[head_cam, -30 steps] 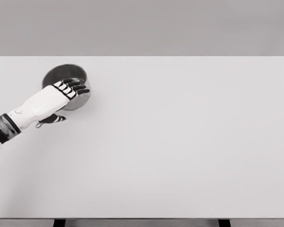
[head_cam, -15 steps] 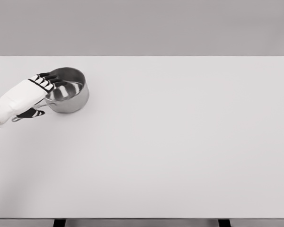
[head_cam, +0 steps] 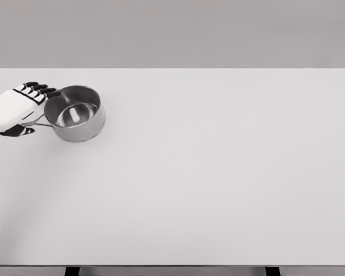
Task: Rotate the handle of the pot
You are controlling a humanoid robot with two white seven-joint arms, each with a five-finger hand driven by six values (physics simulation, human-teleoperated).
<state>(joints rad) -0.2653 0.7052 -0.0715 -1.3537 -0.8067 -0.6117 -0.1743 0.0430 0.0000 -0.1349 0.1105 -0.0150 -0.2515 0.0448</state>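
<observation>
— What colours do we see on the table (head_cam: 218, 172)?

— We see a plain, very pale grey, almost white, with no pattern on it. Behind it the wall (head_cam: 172, 31) is a flat mid grey.

— And the pot (head_cam: 75, 113)?

— We see shiny silver metal, darker grey inside along the wall and brighter on its floor, with pale reflections on the outer side. Its thin handle (head_cam: 37, 122) is the same silver.

— The left hand (head_cam: 16, 108)?

— We see a white shell over the back, and black fingers (head_cam: 39, 88) banded with white segments. The thumb below shows black with a little white.

— Anything under the table's front edge?

— We see two short black legs (head_cam: 72, 271).
</observation>
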